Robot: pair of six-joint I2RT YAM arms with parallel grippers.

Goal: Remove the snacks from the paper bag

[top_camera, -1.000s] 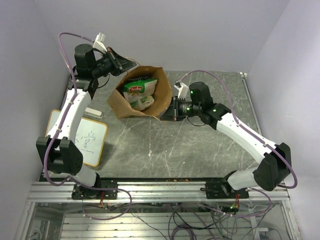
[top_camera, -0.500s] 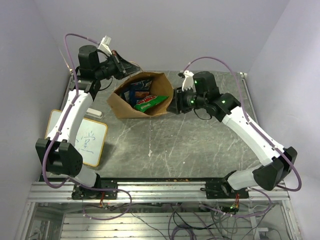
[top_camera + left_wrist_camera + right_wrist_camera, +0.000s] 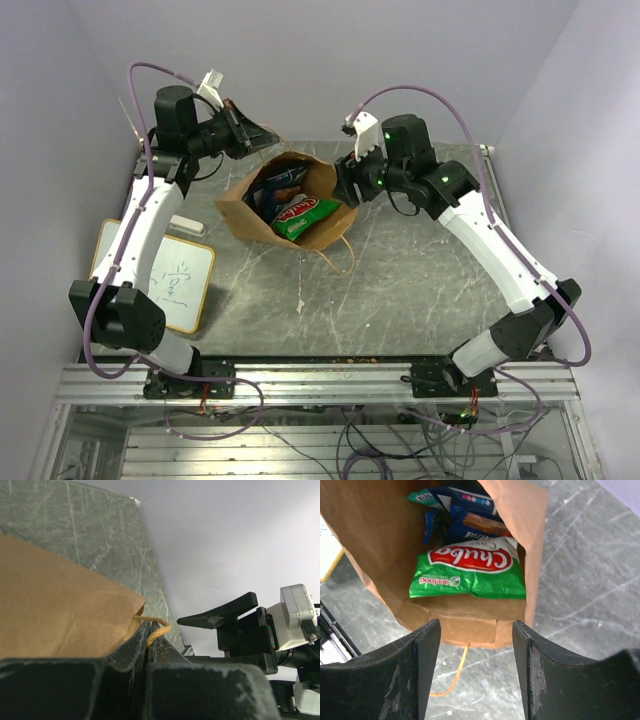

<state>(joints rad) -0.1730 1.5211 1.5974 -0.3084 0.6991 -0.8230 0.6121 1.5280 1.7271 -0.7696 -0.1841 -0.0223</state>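
Grey marbled worktop [image 3: 420, 280] carries everything. Paper bag [image 3: 240, 215] sits near far edge, left of centre, mouth gaping; one string handle [image 3: 340, 255] trails on worktop at near side. Whiteboard [image 3: 180, 280] at left edge, apart from bag. Left gripper [image 3: 148, 630] clamped tight at bag's far rim, second handle loop [image 3: 159, 626] pinched between fingers; paper possibly caught too, view too close. Right gripper [image 3: 476, 627] above bag mouth, jaws spread, holding nothing. Green-white packet [image 3: 470, 570] inside bag by mouth; blue packets [image 3: 470, 510] deeper behind it.
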